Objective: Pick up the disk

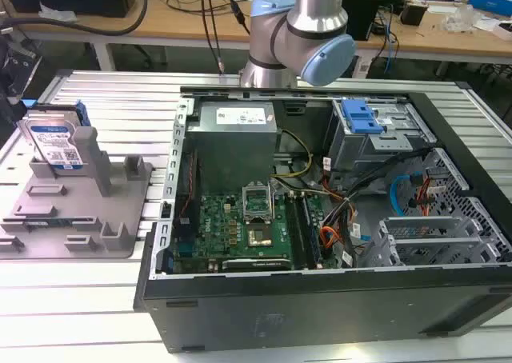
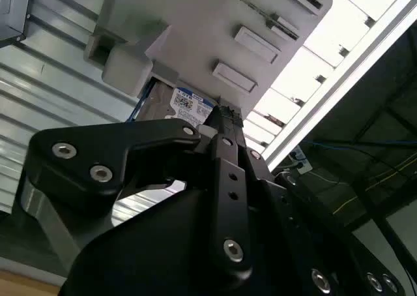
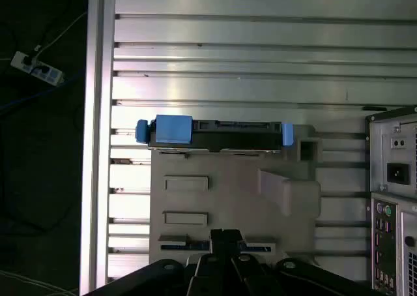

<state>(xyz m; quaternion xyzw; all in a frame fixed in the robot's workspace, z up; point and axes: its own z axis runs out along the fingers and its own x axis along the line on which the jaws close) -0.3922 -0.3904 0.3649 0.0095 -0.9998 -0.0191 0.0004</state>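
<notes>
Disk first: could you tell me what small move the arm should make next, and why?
Probably shift the gripper across until it is over the upper edge of the disk. In the first wrist view the disk stands on edge in the grey stand, while the gripper is offset over the stand's flat part.

Open PC case (image 1: 320,315) (w/ PSU (image 1: 236,131))

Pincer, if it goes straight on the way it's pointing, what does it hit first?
Probably the grey holder, not the disk: in the first wrist view the pincer lines up over the holder's edge, apart from the upright disk. Depth is unclear.
</notes>
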